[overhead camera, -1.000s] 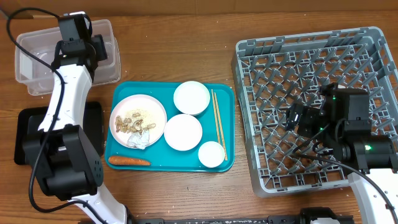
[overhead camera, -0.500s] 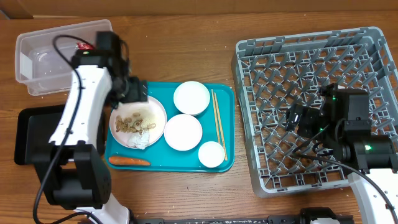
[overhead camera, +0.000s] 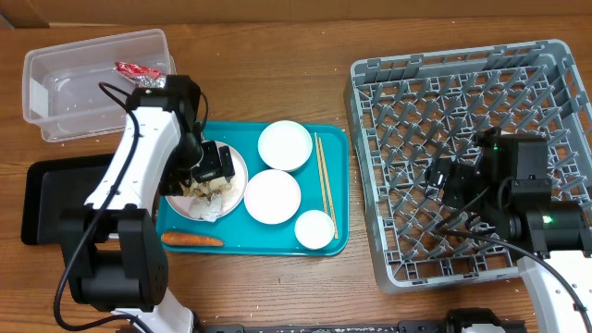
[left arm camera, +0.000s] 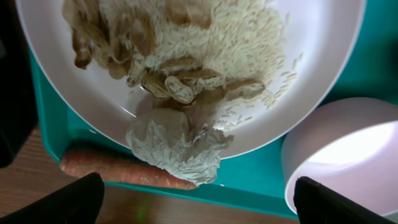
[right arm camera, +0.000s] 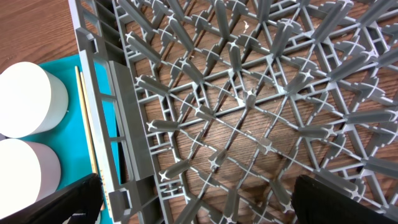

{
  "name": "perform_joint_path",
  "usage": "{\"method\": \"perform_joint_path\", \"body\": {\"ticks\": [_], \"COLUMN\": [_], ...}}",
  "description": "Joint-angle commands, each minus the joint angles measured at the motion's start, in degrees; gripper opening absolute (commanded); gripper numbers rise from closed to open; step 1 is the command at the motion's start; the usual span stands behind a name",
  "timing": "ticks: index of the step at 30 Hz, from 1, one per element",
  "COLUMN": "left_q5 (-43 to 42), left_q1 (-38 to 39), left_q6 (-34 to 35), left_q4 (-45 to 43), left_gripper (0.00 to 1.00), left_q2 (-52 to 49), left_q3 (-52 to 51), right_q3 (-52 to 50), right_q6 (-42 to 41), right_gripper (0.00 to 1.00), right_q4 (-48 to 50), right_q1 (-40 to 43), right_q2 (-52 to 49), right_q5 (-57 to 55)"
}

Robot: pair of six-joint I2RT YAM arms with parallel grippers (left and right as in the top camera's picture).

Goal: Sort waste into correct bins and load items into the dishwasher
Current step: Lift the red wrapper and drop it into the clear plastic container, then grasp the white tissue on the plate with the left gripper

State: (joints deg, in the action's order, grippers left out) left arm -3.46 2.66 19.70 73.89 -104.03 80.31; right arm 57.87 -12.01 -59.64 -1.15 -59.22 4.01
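My left gripper [overhead camera: 209,168] hangs open and empty over the white plate [overhead camera: 178,197] on the teal tray [overhead camera: 337,139]. In the left wrist view the plate [left arm camera: 311,74] holds peanut shells [left arm camera: 180,87], rice [left arm camera: 236,37] and a crumpled tissue [left arm camera: 177,146], with a carrot [left arm camera: 118,168] on the tray just past its rim. The left fingers [left arm camera: 199,205] are spread wide. Two white bowls [overhead camera: 284,145] [overhead camera: 272,196], a small cup [overhead camera: 314,229] and chopsticks [overhead camera: 324,185] share the tray. My right gripper [overhead camera: 446,181] is open and empty over the grey dishwasher rack [overhead camera: 546,69].
A clear plastic bin [overhead camera: 55,92] at the back left holds a red wrapper [overhead camera: 139,72]. A black bin [overhead camera: 51,199] sits left of the tray. The right wrist view shows the rack's tines [right arm camera: 249,99], with the bowls [right arm camera: 25,99] and chopsticks [right arm camera: 87,130] beyond its left wall.
My left arm has swung from over the clear bin down to the plate. The red wrapper now lies in the clear bin. The right arm has not moved.
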Motion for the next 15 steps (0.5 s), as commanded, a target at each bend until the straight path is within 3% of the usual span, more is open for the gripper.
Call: {"method": "perform_joint_path", "body": {"ticks": [1, 8, 15], "left_q5": [-0.63, 0.44, 2.01], "left_q1": [0.48, 0.52, 0.55], "left_q6": [1.55, 1.55, 1.57], "left_q4": [-1.29, -2.69, -5.73], "left_gripper": [0.98, 0.87, 0.67], "left_q2": [1.01, 1.01, 0.98], "left_q3": [-3.56, -6.25, -9.05], "right_q3": [1.57, 1.57, 1.57], "right_q6": [-0.02, -0.04, -0.02], "right_gripper": [1.00, 1.00, 1.00], "right_q4": [0.26, -0.44, -0.74], "right_q1": [0.20, 0.20, 0.20], "right_q2": [0.09, 0.09, 0.09], "right_q5": [-0.55, -0.52, -0.52]}}
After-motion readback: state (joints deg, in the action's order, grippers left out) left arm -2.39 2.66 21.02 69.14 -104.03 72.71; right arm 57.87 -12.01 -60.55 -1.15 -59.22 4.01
